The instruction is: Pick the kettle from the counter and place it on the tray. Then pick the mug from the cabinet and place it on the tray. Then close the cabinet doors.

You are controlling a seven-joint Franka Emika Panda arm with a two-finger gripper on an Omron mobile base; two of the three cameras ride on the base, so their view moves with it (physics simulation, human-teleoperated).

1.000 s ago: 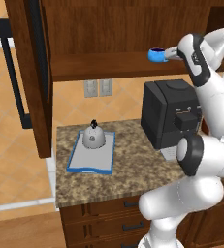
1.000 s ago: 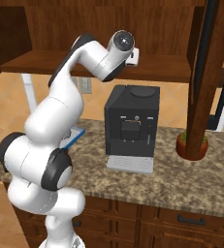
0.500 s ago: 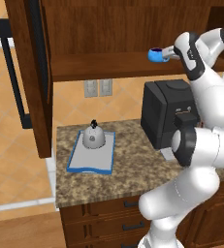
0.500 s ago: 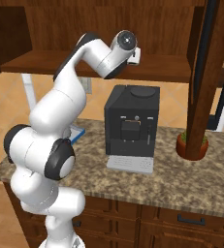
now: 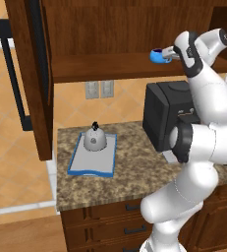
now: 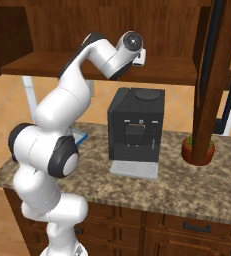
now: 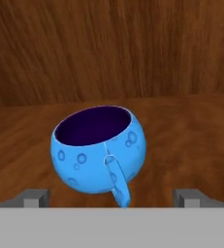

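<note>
On the cabinet [image 5: 115,34] shelf sits the mug [image 7: 99,149], upright, handle toward the end effector [image 7: 111,196], whose spread fingers flank that handle, gripping nothing. With the kettle [image 5: 94,140] already on the tray [image 5: 79,160], fetching the mug is in hand; next, advance and clamp it.

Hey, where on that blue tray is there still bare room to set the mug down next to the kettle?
The kettle sits toward the tray's far end. The near half, between the kettle and the front rim, is bare grey surface. Narrow strips flank the kettle on both sides. The far end behind it looks tight.
</note>
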